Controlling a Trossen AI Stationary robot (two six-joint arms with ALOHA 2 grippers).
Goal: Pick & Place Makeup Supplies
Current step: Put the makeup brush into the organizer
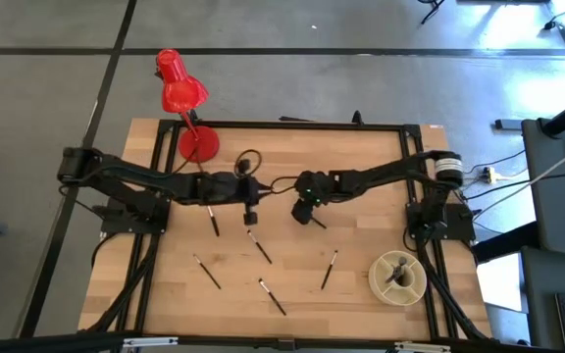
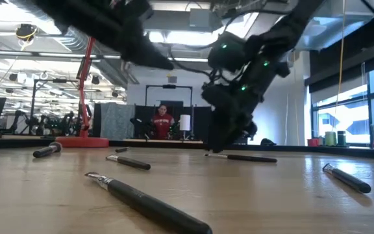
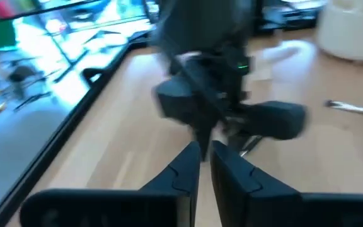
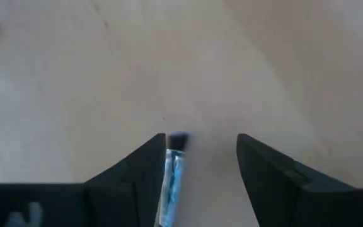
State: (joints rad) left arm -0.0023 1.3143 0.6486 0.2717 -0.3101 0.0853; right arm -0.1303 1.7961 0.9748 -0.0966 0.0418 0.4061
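On the wooden table, six brushes lie loose; my right gripper gapes over one, holding nothing.

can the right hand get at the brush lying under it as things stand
Probably yes: the right hand is open low over the table, and the brush lies between its fingers, close against one, with nothing else in the way.

You had dark brushes with pale tips on the light wood table, a red lamp behind, a cream holder.
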